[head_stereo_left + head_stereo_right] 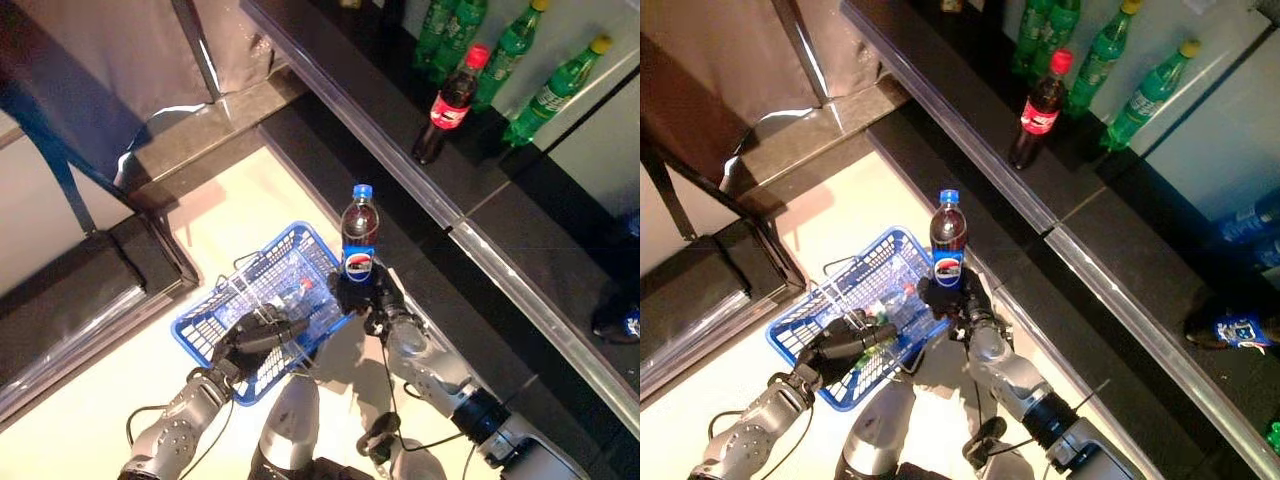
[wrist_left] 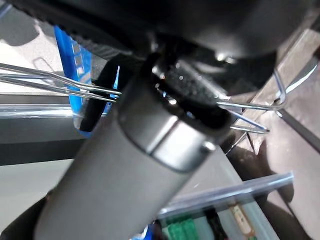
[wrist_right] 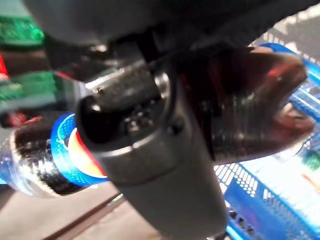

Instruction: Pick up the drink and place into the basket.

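Observation:
A dark cola bottle with a blue cap and blue label stands upright in my right hand, whose fingers curl round its lower part; the right wrist view shows the bottle clasped. It is held just past the right rim of the blue basket, slightly above it. My left hand is curled round the basket's wire handle at the near side. Inside the basket lies a clear bottle with a red cap.
A dark shelf ledge runs diagonally to the right. On it stand a red-capped cola bottle and several green bottles. A dark stand is at the left, over a pale floor.

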Available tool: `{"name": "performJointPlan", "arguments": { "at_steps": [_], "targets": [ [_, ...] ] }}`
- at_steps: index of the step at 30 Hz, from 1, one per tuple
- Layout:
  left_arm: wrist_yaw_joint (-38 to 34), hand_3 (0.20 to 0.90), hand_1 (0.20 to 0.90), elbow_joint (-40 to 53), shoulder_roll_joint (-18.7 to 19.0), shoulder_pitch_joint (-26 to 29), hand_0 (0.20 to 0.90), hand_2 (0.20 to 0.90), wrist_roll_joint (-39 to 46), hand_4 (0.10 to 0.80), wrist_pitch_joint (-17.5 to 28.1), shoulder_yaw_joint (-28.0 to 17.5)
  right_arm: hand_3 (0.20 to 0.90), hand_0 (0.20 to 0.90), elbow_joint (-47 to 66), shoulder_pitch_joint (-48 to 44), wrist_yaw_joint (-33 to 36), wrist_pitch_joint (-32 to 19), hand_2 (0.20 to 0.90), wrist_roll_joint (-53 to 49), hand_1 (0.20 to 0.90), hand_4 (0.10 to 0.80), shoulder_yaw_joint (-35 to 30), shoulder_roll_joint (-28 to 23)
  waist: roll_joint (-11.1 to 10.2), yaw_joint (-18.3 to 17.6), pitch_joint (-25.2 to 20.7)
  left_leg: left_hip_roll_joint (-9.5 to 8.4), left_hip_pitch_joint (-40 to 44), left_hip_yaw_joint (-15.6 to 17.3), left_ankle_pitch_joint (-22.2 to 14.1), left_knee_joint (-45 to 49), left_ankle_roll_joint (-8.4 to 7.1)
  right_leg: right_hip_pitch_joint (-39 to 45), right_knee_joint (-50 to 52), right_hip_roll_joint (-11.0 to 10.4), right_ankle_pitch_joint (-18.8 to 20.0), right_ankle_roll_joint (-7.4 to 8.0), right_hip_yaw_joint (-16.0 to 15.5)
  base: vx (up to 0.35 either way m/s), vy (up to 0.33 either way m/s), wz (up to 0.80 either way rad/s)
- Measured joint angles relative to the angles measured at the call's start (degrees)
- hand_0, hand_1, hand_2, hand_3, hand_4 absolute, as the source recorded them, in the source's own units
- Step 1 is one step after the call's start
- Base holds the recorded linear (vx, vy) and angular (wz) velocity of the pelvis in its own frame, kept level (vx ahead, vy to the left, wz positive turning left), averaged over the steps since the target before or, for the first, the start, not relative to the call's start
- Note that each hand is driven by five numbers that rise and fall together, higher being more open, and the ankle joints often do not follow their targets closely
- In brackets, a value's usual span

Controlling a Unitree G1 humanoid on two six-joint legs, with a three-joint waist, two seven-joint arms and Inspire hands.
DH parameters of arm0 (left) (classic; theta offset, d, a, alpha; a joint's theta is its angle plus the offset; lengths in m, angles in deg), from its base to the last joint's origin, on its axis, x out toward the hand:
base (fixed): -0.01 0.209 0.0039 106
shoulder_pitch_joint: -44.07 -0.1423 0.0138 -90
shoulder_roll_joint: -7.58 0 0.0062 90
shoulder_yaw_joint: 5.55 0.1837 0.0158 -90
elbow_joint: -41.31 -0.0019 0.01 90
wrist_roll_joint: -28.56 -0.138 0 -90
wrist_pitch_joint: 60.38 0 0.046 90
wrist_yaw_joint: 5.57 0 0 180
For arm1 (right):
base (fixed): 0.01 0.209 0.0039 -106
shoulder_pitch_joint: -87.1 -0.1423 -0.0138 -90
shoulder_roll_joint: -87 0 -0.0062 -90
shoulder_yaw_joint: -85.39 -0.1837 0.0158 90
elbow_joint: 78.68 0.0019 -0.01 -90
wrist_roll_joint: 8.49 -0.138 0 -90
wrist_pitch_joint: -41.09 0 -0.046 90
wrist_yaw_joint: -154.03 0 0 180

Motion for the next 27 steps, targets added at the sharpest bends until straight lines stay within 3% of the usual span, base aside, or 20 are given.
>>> {"name": "performJointPlan", "arguments": {
  "at_steps": [10, 23, 27],
  "targets": [
    [9.4, 0.200, 0.300, 6.4, 2.5, 1.0, 0.300, 0.300, 1.0, 0.100, -2.6, 4.1, 0.200, 0.300, -7.9, 0.0, -0.1, 0.8, 0.300, 0.3, 0.300, 0.100, 2.1, 2.5, 0.4, 0.1, 0.0, -0.86, -1.2, -0.5, 0.0, 0.0, 0.13, -1.6, 1.3, -1.0, -0.5, 0.34, 0.0, 0.001, 0.003, 0.00],
    [10.6, 0.200, 0.300, 6.5, 3.7, 3.2, 0.300, 0.300, 0.9, 0.100, -5.2, 5.7, 0.200, 0.300, -8.4, -1.7, 0.4, 0.5, 0.300, 0.5, 0.300, 0.100, 1.1, 2.5, 0.4, 0.0, 0.1, -0.98, -1.4, -1.9, 0.0, 0.0, 0.06, -1.5, 1.2, -0.9, -0.7, 0.41, -0.2, 0.014, -0.004, 0.00],
    [11.2, 0.200, 0.300, 6.5, 3.8, 3.3, 0.300, 0.300, 0.9, 0.100, -5.4, 5.7, 0.200, 0.300, -13.1, -3.2, 0.5, 0.6, 0.300, 1.0, 0.300, 0.100, 1.1, 4.1, 0.5, 0.1, 0.1, -1.03, -1.4, -2.0, 0.0, 0.1, 0.05, -1.6, 1.6, -1.0, -0.7, 0.35, -0.2, 0.028, 0.004, 0.00]
  ]
}}
